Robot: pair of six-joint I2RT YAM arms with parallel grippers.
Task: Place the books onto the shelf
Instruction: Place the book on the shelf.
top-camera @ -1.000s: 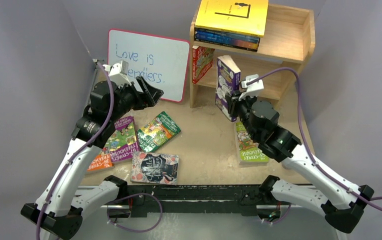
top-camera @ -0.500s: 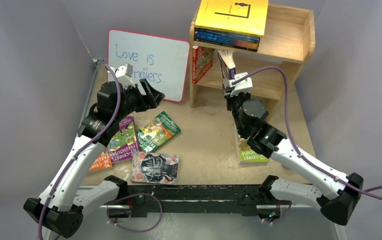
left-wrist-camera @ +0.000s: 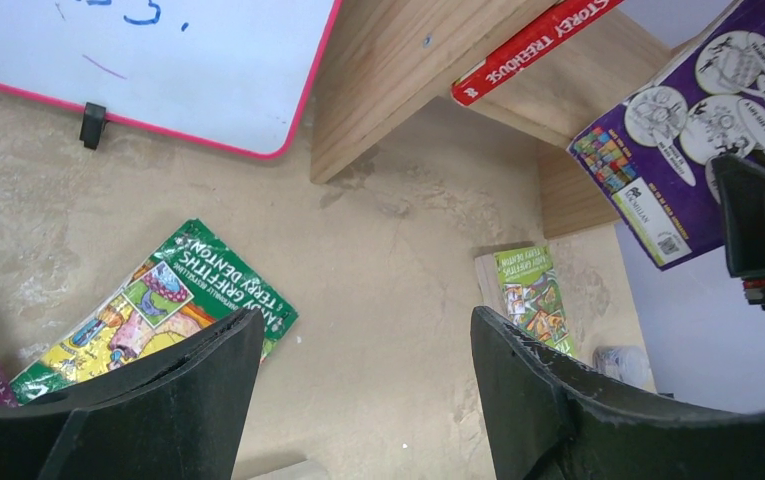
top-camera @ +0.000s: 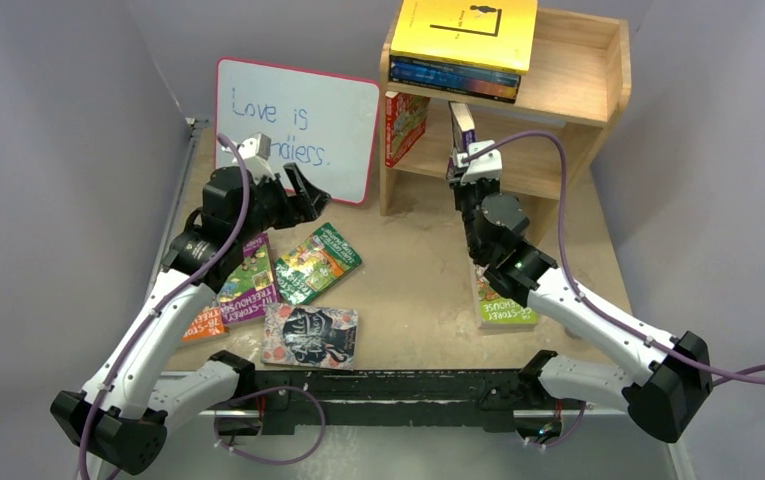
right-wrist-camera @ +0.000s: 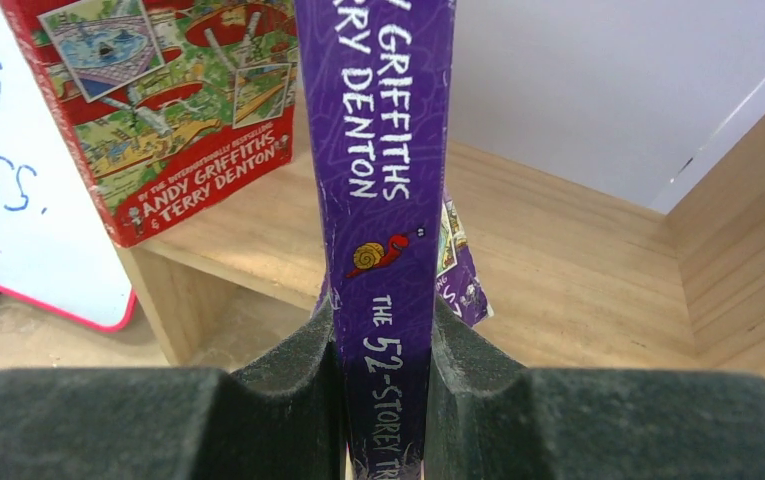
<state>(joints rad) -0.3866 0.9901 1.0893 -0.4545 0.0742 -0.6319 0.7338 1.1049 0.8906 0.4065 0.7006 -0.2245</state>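
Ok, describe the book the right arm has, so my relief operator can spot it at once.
Find the wooden shelf at the back right. At its lower tier, the right gripper pinches the purple book upright by its spine. The red book leaning beside it is the only other one there.

A pink-edged rectangular whiteboard [top-camera: 296, 128] with blue handwriting stands upright at the back of the scuffed beige table [top-camera: 408, 280], before the grey wall [top-camera: 58, 120].

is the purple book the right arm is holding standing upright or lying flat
Upright. The purple book is clamped spine-out between the right gripper's jaws, over the shelf's lower tier.
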